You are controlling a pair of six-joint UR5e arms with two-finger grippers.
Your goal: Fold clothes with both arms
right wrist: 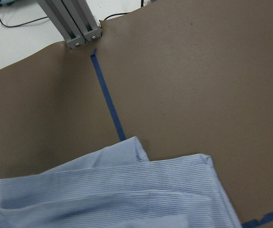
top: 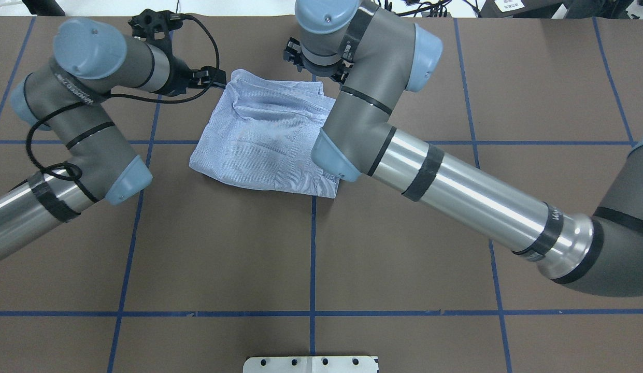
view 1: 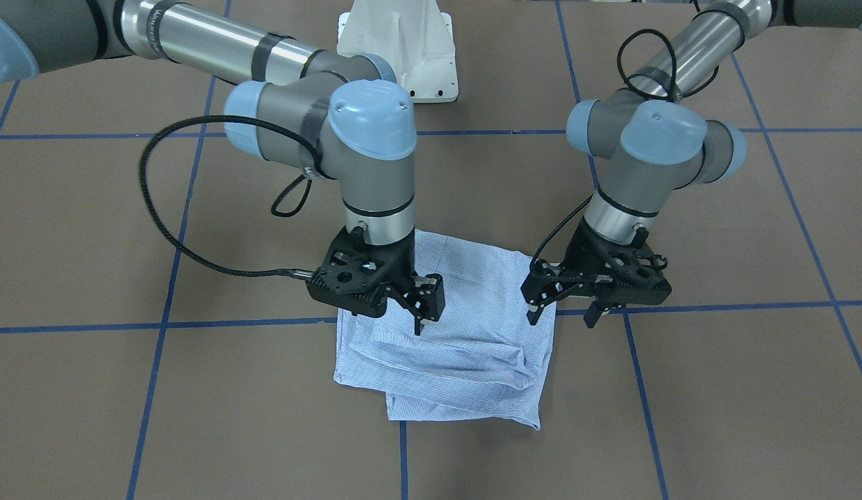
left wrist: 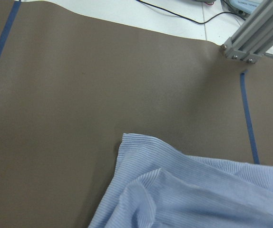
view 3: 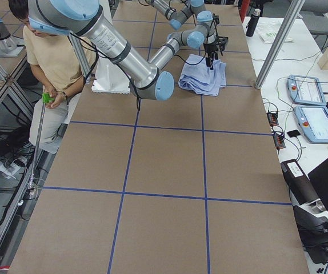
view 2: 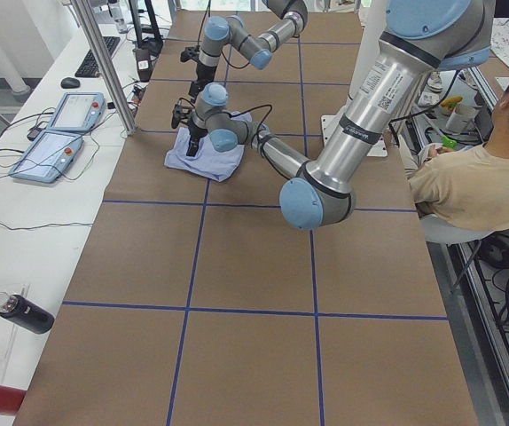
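Is a flat table covered in brown paper (view 1: 90, 229), squared off by blue tape lines (view 1: 160, 325). Bears a folded light blue and white fine-striped cloth shirt (view 1: 472, 361), lying below the right gripper's (view 1: 424, 316) jaws, its edge below the left gripper's (view 1: 561, 318) jaws. Bears a white pedestal base (view 1: 396, 42), well behind both.

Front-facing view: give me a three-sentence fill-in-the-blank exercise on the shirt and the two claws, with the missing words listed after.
1. The shirt lies folded on a table crossed by tape of ___ colour.
2. The left claw is ___ and holds nothing.
3. The right claw hangs above the ___.

Missing words: blue; open; shirt.
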